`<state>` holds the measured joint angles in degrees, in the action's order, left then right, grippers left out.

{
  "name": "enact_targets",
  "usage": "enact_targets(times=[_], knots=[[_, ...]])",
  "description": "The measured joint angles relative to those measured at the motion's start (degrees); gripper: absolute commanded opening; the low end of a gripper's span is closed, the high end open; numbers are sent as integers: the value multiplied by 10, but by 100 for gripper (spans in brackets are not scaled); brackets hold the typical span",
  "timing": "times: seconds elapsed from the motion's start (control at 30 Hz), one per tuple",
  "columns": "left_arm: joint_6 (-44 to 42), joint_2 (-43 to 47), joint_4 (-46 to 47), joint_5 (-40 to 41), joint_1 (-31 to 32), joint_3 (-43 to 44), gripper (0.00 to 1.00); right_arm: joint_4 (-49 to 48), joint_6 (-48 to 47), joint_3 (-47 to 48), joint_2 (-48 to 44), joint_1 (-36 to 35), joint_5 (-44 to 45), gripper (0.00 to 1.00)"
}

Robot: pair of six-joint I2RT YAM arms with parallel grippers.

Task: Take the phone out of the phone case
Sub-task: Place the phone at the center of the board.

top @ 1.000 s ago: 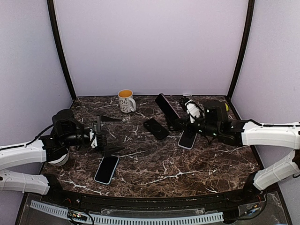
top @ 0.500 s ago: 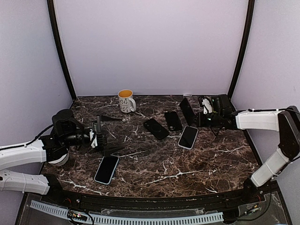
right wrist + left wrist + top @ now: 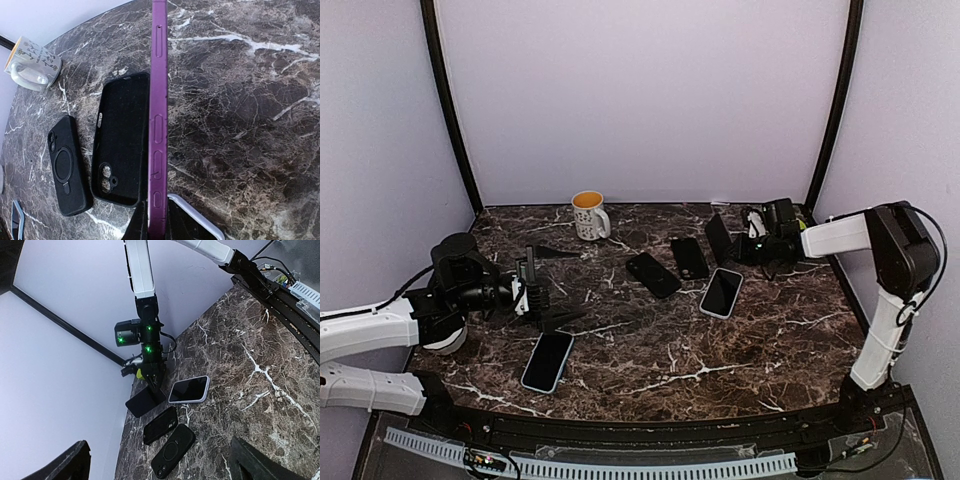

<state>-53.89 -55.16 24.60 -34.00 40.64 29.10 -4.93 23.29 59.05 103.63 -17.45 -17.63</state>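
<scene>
My right gripper [image 3: 740,247] is at the back right, shut on a purple-edged phone [image 3: 159,115] that it holds on edge, tilted just above the table. In the left wrist view the same phone [image 3: 145,401] shows a dark face. An empty black phone case [image 3: 689,257] lies open side up just left of it, its camera holes showing [image 3: 120,150]. My left gripper [image 3: 552,287] hangs open over the left of the table, well apart from them, with nothing between its fingers [image 3: 70,465].
A black case with a ring on its back [image 3: 652,274] lies left of the empty case. A phone in a light case [image 3: 722,292] rests in front of the right gripper. Another phone [image 3: 548,361] lies near the front left. A mug [image 3: 588,214] stands at the back.
The right gripper has drawn back toward the rear right with the phone. The black case still lies empty on the table. The left arm has not moved.
</scene>
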Motion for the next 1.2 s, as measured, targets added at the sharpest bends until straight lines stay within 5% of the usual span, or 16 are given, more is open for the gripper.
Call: enact_targets(times=[1.1,1.2], knots=[[-2,-3,0,2,0,0,99,-22,72,66,116,4,-115,0],[-2,-3,0,2,0,0,99,-10,64,85,128,5,-120,10]])
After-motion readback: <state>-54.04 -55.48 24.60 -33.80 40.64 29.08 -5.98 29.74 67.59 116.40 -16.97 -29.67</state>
